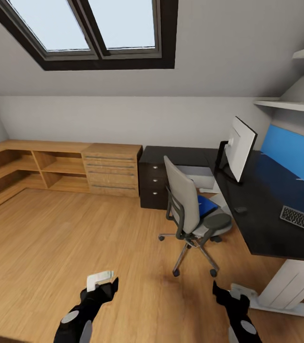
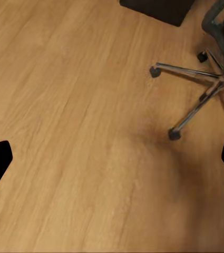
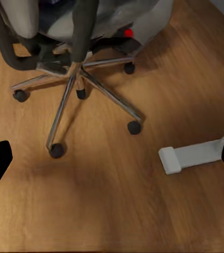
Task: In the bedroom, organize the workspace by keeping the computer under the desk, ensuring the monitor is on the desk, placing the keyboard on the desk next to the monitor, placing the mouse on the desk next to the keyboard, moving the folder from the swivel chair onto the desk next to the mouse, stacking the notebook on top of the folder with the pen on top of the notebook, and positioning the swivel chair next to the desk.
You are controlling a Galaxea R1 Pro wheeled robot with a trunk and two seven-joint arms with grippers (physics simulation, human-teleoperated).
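My left gripper (image 1: 105,285) and right gripper (image 1: 223,291) hang low over bare floor, jaws spread wide, holding nothing. Ahead, the blue folder (image 1: 205,206) lies on the swivel chair (image 1: 190,214) beside the desk (image 1: 271,200). Reaching in carelessly, I judge, could roll the chair on its casters or knock the monitor (image 1: 240,147).

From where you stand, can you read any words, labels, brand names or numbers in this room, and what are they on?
No readable text anywhere.
Keyboard: key legends too small and blurred to read.
Monitor: pale back faces the camera, no logo visible.
Folder on the swivel chair: plain blue, no label visible.
Dark drawer cabinet: no markings.
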